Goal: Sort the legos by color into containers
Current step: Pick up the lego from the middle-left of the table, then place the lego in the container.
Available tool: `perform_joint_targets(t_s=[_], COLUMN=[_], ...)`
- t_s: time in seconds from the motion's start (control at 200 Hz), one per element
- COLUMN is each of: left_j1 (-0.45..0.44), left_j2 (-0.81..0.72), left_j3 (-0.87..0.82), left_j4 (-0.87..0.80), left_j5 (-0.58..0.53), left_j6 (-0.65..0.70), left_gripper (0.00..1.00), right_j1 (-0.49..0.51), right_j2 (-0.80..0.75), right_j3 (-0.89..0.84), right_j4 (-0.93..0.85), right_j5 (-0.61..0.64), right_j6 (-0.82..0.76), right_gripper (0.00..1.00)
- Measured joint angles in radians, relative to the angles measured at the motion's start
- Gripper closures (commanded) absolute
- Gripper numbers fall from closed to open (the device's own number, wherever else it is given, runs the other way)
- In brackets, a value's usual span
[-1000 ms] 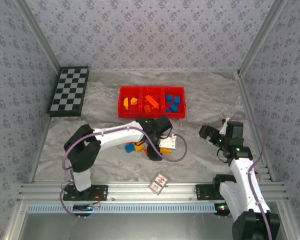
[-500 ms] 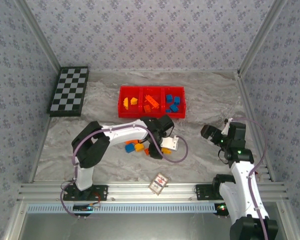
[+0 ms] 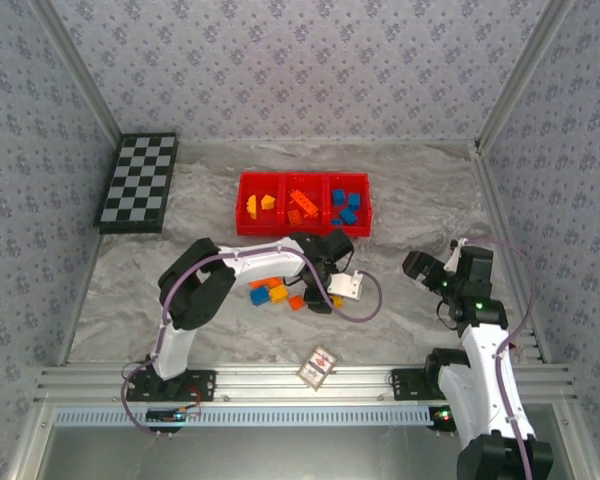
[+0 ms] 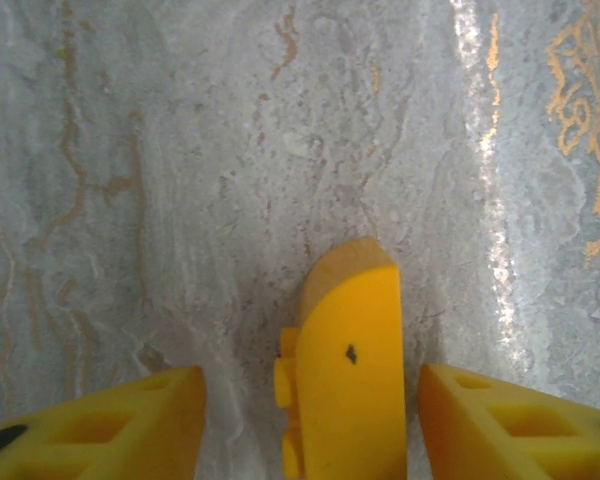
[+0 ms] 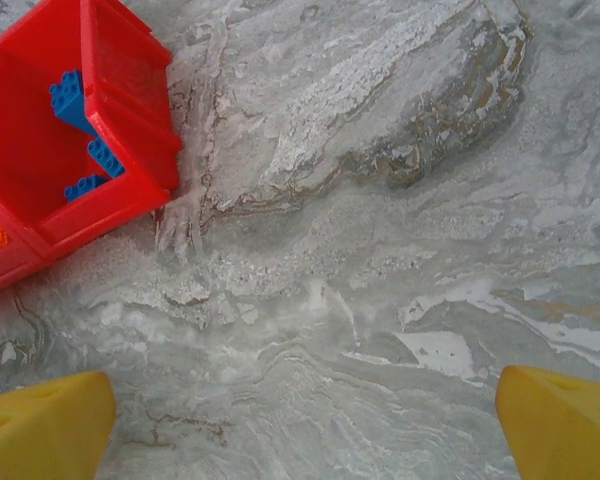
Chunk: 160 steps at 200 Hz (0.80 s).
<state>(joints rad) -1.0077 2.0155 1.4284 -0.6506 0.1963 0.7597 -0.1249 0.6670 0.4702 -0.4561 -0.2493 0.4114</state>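
A yellow curved lego lies on the marble table between my left gripper's yellow fingers, with a gap on each side, so the jaws stand open around it. From above, the left gripper is low over the loose legos: one blue, one yellow-orange, two red-orange. The red tray holds yellow, orange and blue legos in its left, middle and right compartments. My right gripper hangs open to the right, over bare table.
A checkerboard lies at the back left. A small patterned card rests near the front rail. The tray's right end, with blue legos inside, shows in the right wrist view. Patterned walls enclose the table.
The left arm has reached further right and down onto the loose pile, and its jaws have narrowed around the yellow lego. The right arm has barely moved.
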Motion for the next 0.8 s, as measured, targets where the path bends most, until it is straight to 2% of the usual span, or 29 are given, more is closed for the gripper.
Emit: perform_joint_targets(t_s=[0.075, 0.17, 0.36, 0.585, 0.68, 0.8], left_j1=[0.0, -0.001, -0.002, 0.033, 0.097, 0.221], left_j2=[0.003, 0.003, 0.008, -0.062, -0.138, -0.246], left_j3=[0.002, 0.002, 0.014, -0.074, -0.102, -0.1], left_j4=[-0.01, -0.016, -0.023, 0.043, 0.055, 0.088], left_j5=[0.004, 0.016, 0.036, 0.046, 0.019, -0.032], left_j6=[0.003, -0.002, -0.013, -0.053, -0.098, -0.161], left_gripper=[0.58, 0.77, 0.9, 0.95, 0.95, 0.95], right_j1=[-0.002, -0.003, -0.006, -0.008, -0.008, -0.008], right_j2=[0.0, 0.0, 0.0, 0.0, 0.0, 0.0], right_j3=[-0.003, -0.004, -0.004, -0.006, -0.008, -0.008], right_j4=[0.0, 0.0, 0.0, 0.0, 0.0, 0.0], right_j5=[-0.002, -0.003, -0.008, -0.013, -0.014, -0.021], right_j6=[0.003, 0.006, 0.01, 0.01, 0.01, 0.01], right_gripper=[0.0, 0.0, 0.0, 0.0, 0.0, 0.0])
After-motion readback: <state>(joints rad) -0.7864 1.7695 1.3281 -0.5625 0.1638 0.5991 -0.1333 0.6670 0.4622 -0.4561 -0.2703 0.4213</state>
